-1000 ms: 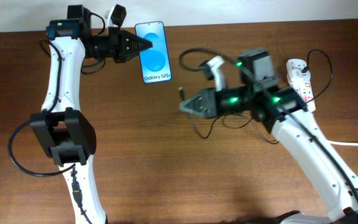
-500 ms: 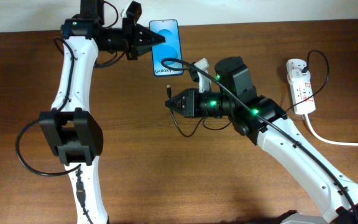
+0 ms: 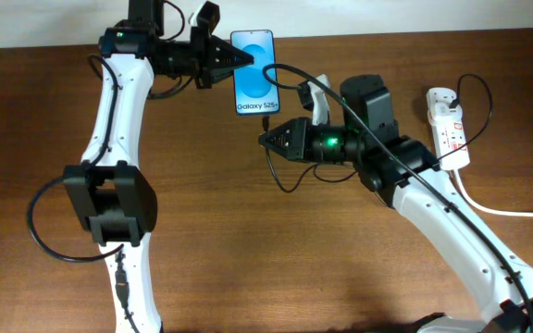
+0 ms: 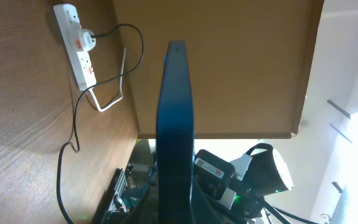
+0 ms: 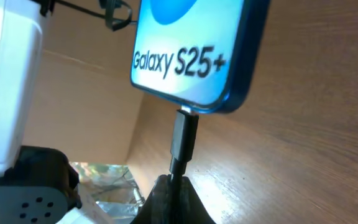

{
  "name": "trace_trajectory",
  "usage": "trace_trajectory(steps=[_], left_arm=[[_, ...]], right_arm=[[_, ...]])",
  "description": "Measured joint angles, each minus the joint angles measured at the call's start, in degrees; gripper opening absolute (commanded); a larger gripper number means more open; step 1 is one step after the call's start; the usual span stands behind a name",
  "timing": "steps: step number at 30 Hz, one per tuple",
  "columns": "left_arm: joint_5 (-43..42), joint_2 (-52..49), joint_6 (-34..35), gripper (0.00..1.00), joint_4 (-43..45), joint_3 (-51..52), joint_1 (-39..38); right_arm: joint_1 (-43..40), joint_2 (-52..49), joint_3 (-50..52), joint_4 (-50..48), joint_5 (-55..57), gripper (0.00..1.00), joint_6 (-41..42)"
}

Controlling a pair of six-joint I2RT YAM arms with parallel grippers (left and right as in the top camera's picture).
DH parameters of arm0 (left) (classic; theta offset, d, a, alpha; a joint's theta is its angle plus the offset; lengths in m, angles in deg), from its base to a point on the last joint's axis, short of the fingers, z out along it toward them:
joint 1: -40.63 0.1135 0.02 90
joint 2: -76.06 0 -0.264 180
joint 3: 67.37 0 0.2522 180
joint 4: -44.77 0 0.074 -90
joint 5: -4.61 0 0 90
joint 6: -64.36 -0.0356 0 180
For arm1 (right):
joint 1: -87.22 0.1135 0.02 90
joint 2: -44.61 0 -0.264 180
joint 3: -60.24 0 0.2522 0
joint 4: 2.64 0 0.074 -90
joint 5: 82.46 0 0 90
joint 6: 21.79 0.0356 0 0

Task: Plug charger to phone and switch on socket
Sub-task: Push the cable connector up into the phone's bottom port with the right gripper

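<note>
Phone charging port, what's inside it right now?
The charger, its connector tip pinched by the right tool, meets the port on the bottom edge of the phone. How deep it sits is hidden by the frame.

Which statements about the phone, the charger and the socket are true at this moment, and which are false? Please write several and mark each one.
1. The left gripper holds the phone by its side edge. True.
2. The charger connector meets the phone's bottom edge. True.
3. The right gripper is open and empty. False: it is shut on the charger connector.
4. The socket lies between the two arms, touching the phone. False: it lies beyond the right arm, well apart from the phone.
5. A plug sits in the socket. True.
</note>
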State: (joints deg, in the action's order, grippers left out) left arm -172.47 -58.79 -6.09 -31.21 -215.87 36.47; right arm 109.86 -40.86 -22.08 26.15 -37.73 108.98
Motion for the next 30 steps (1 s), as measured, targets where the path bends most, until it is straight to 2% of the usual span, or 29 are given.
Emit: trace_trajectory(steps=[5, 8, 30], left_arm=[[0.0, 0.0, 0.0, 0.0, 0.8, 0.0, 0.0], [0.0, 0.0, 0.0, 0.0, 0.8, 0.0, 0.0], [0.0, 0.0, 0.0, 0.0, 1.1, 0.0, 0.0]], right_arm=[[0.0, -1.3, 4.5, -9.1, -5.4, 0.04, 0.7], [0.0, -1.4, 5.1, -10.9, -6.8, 0.04, 1.2], [-2.1, -1.4, 5.1, -12.3, -8.5, 0.04, 1.7]])
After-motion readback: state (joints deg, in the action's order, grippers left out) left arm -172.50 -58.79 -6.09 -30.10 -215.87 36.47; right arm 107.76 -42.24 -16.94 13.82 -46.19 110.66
